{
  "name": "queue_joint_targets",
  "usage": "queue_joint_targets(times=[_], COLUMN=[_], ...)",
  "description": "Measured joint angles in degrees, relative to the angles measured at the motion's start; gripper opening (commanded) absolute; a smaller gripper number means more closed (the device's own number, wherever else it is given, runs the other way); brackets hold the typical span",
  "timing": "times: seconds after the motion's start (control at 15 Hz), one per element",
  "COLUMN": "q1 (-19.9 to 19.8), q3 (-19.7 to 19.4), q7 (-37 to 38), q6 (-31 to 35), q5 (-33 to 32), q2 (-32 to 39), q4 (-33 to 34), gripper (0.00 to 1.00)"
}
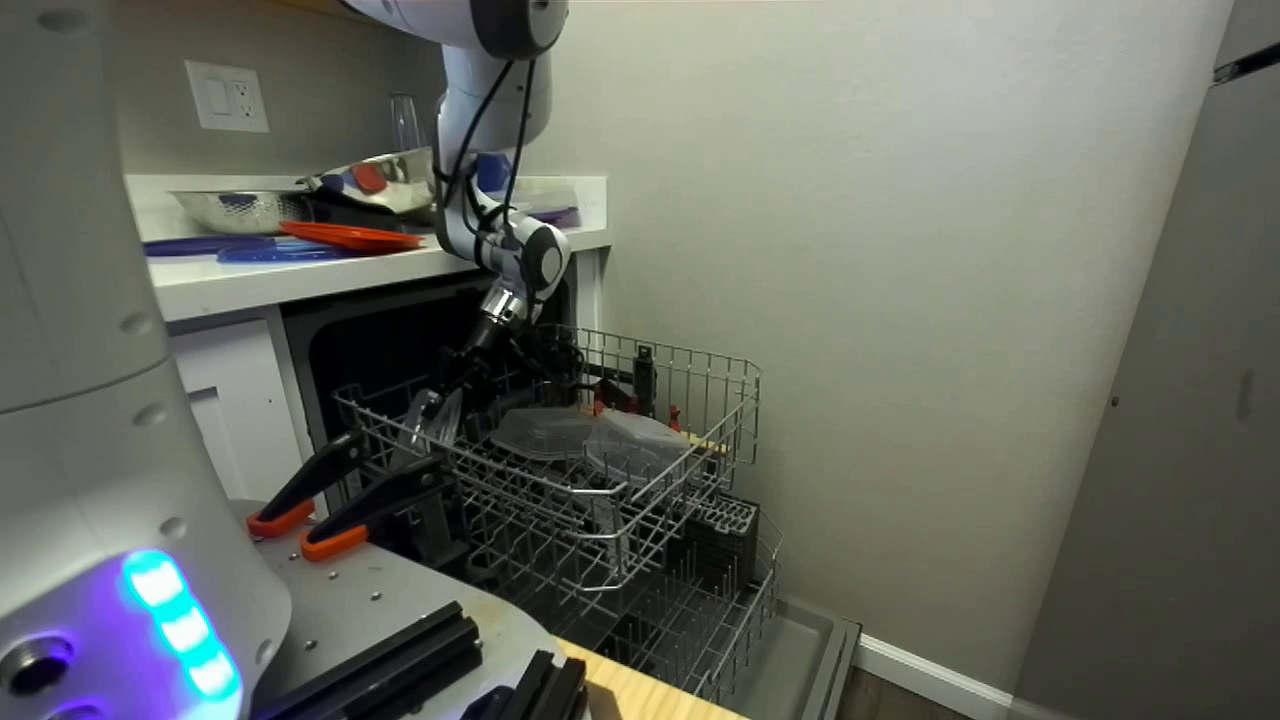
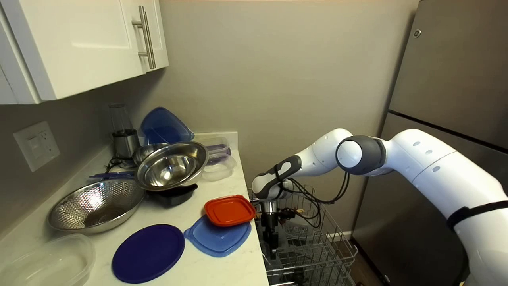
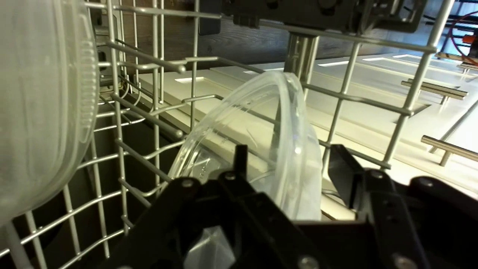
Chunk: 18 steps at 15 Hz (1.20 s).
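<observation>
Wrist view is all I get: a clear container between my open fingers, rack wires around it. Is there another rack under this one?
Observer: Yes. In an exterior view, a lower rack shows beneath the upper rack, the one that the gripper and the clear container are in.
Operator: Good. Does anything lie at the edge of the counter, near the gripper?
Observer: Yes, a red lid, resting partly on a light blue lid.

A clear, rounded plastic container [image 3: 293,157] stands on edge in the wire rack [image 3: 407,112].
</observation>
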Motion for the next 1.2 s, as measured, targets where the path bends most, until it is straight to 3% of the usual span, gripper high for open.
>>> queue_joint_targets(times=[0.27,0.4,0.87,1.2], q1=[-2.02,-5.04,-16.71,-20.85], q3=[1.35,2.89,6.94,7.59], q7=[-3.63,-7.64,-24.59,-33.18], q6=[2.59,4.56,8.96,8.98], q5=[0.64,2.39,14.48,22.17], q2=[-0.34,-0.93,-1.31,-1.31], q4=[-2.0,-4.56,-11.85,-14.41], gripper=[0.04,0.0,0.02,0.02])
